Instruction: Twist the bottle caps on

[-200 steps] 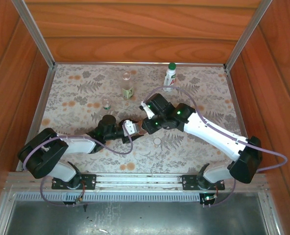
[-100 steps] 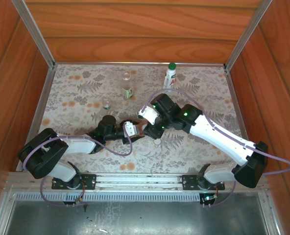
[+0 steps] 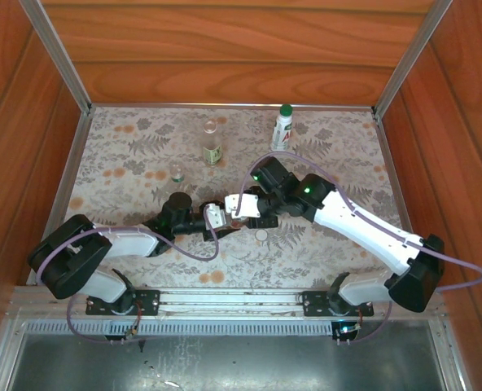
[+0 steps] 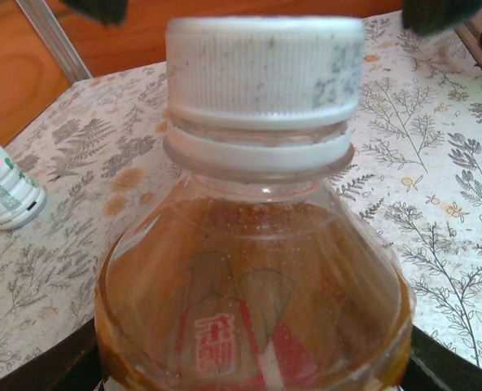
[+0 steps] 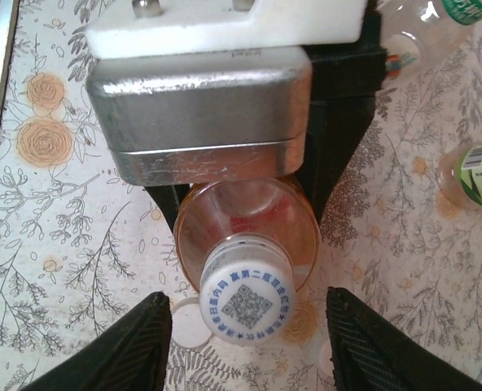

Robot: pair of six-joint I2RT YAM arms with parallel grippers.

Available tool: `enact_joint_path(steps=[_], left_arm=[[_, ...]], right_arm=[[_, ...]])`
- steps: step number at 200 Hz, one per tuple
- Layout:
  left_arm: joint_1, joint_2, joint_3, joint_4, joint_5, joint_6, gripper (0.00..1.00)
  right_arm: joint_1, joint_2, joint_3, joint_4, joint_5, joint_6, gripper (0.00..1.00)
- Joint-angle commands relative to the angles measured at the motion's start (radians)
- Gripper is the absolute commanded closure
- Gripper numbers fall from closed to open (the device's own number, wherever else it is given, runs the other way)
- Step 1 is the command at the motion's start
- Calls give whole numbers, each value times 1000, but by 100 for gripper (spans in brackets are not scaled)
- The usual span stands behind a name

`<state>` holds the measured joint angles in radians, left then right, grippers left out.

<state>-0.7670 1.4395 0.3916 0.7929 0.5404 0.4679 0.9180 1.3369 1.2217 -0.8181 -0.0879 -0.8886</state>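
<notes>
The right claw (image 5: 246, 303) has let go of the white cap (image 4: 264, 69) and swung its wrist back round within the last second. It now stands spread, its fingers (image 5: 135, 350) either side of the cap with a gap on both sides. The left claw (image 3: 217, 215) has not budged: it stays clamped on the body of the amber bottle (image 4: 253, 285), holding it just above the middle of the desk (image 3: 127, 163) with the neck pointed at its partner.

The cap sits square on the neck, down against the collar ring, so this looks like a reset between twists, with the wrist unwound for a fresh bite. Whether the thread is fully tight cannot be told from here.

At the far edge the white bottle (image 3: 282, 129) stands upright with its green cap on. The clear green-label bottle (image 3: 212, 152) and the tiny clear bottle (image 3: 177, 173) wait behind the arms. A loose white cap (image 3: 261, 235) lies on the desk near the claws.
</notes>
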Motion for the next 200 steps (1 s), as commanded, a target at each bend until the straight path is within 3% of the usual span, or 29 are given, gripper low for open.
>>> enact_joint_path(steps=[1,37,55,73,110,167,184,200], left_arm=[[-5,-20,-14,20,32,11,38],[-6,-23,-13,20,32,11,38],[-5,-22,-11,20,27,12,38],[-5,-19,-9,17,23,15,39],[-5,-11,-2,18,17,20,38],[-6,-5,3,16,16,16,38],[-6,-1,6,15,22,14,38],[-6,-1,6,14,26,12,38]], right_arm=[[9,23,-8,-11,-16,-63,53],[9,35,-2,-13,-20,-46,72],[9,36,2,-22,-25,-22,76],[9,32,-4,-1,-28,81,84],[10,11,-52,167,-46,536,99],[9,71,-36,203,30,1560,100],[9,77,-33,161,46,1634,100],[9,65,-33,158,23,1566,95]])
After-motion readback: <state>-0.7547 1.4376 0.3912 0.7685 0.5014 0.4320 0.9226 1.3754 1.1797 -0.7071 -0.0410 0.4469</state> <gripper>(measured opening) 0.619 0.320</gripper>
